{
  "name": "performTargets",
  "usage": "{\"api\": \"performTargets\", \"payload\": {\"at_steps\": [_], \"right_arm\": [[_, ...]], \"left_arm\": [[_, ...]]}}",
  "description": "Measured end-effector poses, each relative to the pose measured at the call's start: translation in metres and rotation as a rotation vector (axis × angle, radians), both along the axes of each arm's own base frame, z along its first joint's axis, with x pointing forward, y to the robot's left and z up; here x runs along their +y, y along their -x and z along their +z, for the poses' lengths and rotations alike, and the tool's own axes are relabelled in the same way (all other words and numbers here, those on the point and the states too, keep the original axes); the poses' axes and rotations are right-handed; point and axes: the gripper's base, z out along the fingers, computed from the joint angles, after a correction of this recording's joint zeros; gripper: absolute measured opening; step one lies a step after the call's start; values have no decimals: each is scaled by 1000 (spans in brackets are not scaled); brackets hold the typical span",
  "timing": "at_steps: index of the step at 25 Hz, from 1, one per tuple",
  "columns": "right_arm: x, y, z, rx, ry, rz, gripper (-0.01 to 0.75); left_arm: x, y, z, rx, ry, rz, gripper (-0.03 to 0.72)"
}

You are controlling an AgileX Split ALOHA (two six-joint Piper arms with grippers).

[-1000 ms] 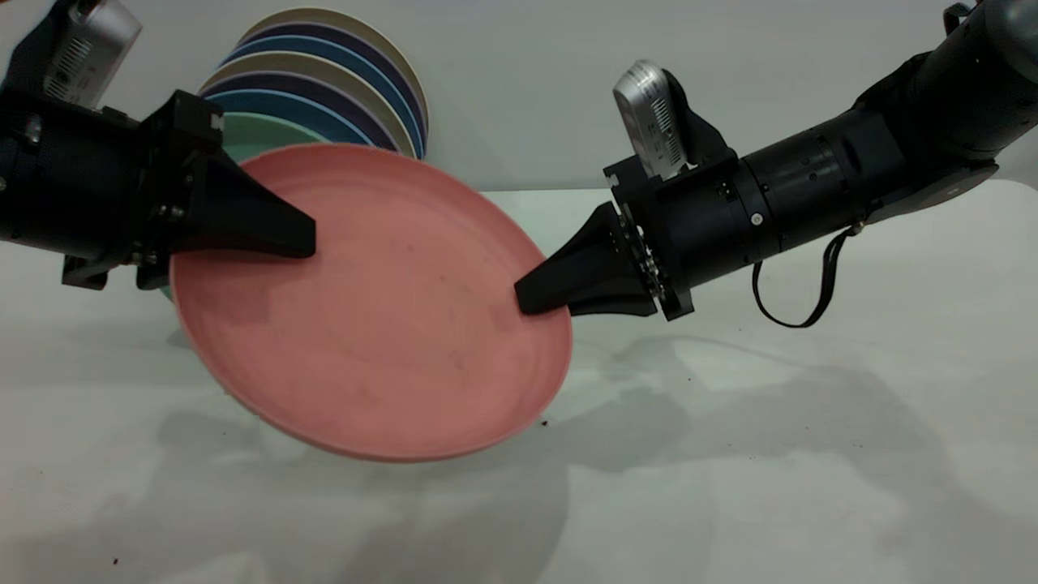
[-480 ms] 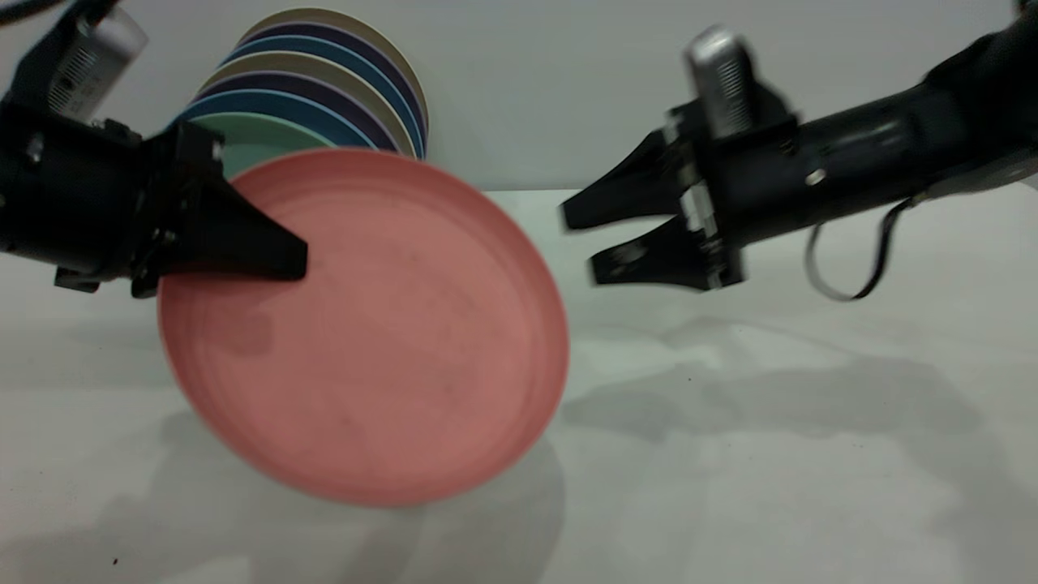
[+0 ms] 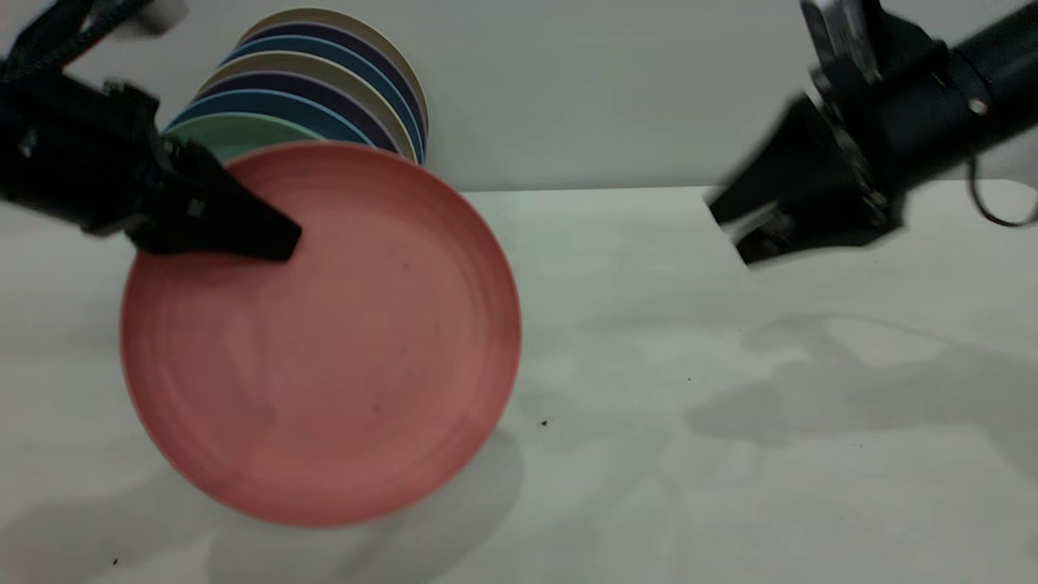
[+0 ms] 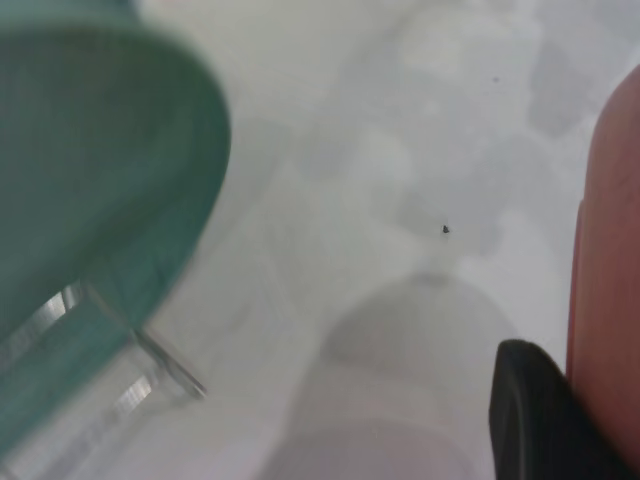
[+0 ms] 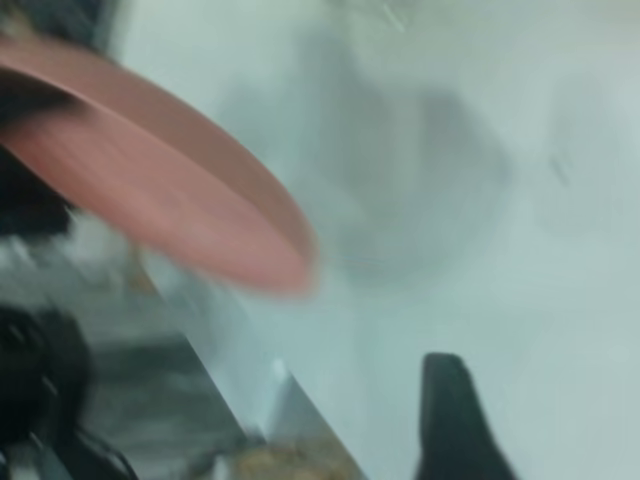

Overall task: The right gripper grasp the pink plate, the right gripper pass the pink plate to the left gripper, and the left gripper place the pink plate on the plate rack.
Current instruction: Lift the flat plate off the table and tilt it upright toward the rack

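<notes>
The round pink plate (image 3: pixel 324 341) hangs tilted over the table, nearly facing the exterior camera. My left gripper (image 3: pixel 276 239) is shut on the plate's upper left rim. In the left wrist view one black finger (image 4: pixel 530 420) presses against the pink plate (image 4: pixel 610 250). My right gripper (image 3: pixel 730 227) is up at the far right, well apart from the plate, with its jaws open and nothing in them. The right wrist view shows the pink plate (image 5: pixel 170 200) at a distance. Silver wires of the plate rack (image 4: pixel 150 360) show under a teal-green plate (image 4: pixel 90 200).
Several plates stand on edge in a row (image 3: pixel 324 89) behind the pink plate, with a teal-green plate (image 3: pixel 235 130) at the front. The white table (image 3: pixel 689 454) stretches to the right, with a few dark specks on it.
The right gripper let go of the plate's right rim, opened and drew back up and to the right. The left gripper swung the plate left and tipped it more upright.
</notes>
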Motion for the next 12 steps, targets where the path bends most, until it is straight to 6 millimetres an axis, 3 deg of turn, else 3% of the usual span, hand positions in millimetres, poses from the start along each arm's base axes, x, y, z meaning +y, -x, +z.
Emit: {"api": "performTargets", "payload": {"at_steps": [6,12], "right_arm": [[-15,8,-15,85,230,39,285],[-22,7,-20,80,313,22,207]], "left_arm": [[1,-21,34,-159,-206,-347,119],[10,-41,66,-285,-421,-512,119]]}}
